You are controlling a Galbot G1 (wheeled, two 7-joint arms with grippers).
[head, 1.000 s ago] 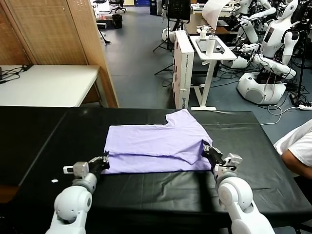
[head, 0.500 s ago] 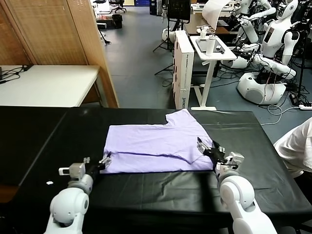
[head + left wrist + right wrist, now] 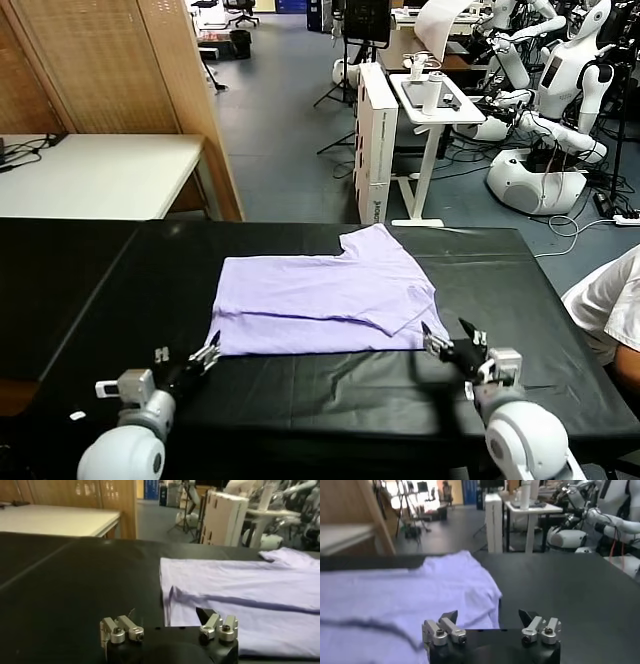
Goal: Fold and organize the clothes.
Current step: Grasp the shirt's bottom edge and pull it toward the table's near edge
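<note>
Table [image 3: 120, 290] first: you have a black-covered top filling the near half of the head view, and the shirt [image 3: 320, 300] lies flat near its centre. Lavender, plain face up, it has already been folded at least once; a nearly level fold edge runs across its near half, and one sleeve sticks out at about 1 o'clock from the shirt's middle. No print shows.

Your left gripper [image 3: 208, 352] sits at roughly 7 o'clock from the shirt's centre, just off the near left corner, jaws parted and empty. In the left wrist view the left gripper [image 3: 167, 625] points at that corner with the shirt's left edge visible between its open fingertips. Your right gripper [image 3: 447, 340] sits at about 4 o'clock, just off the near right corner, jaws likewise spread and holding nothing; the right wrist view shows the right gripper [image 3: 489, 617] with the hem just ahead.

By my reading, you are between folds, with both arms clear of the cloth. The next move likely calls for both grippers to pinch the near corners together, low enough to catch the layers, then carry them evenly toward 12 o'clock so the fold lands square.
</note>
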